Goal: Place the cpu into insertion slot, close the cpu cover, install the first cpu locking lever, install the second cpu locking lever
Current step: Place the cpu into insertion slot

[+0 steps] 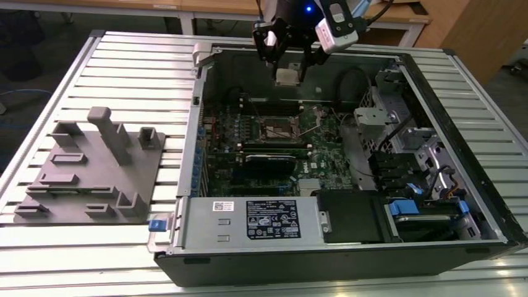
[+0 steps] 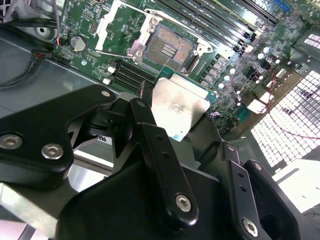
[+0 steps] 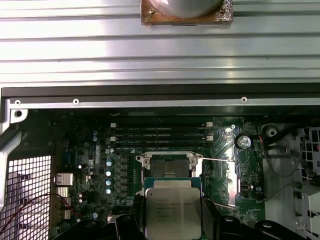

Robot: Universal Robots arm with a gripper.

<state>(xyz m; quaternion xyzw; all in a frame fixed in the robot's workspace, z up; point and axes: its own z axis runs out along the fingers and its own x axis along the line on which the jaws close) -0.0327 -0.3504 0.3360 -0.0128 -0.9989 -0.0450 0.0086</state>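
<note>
Closest to my wrist cameras, the gripper (image 2: 177, 117) has its fingers (image 2: 150, 135) clamped on opposite edges of the cpu (image 2: 180, 105). The chip's silver top faces up and carries fine print I cannot make out, and the border of the first wrist view cuts off one edge. Beyond it, with open air between, the insertion slot (image 2: 170, 47) lies bare on the green board. The cpu cover (image 2: 103, 27) stands open beside the slot, and a thin lever wire (image 3: 215, 160) juts out sideways. Further on run the long memory slots (image 3: 160, 132), then the case wall (image 3: 150, 92) and the slatted table (image 3: 150, 45). In the exterior view a white printed label (image 1: 272, 219) sits on the power supply, unreadable to me.
</note>
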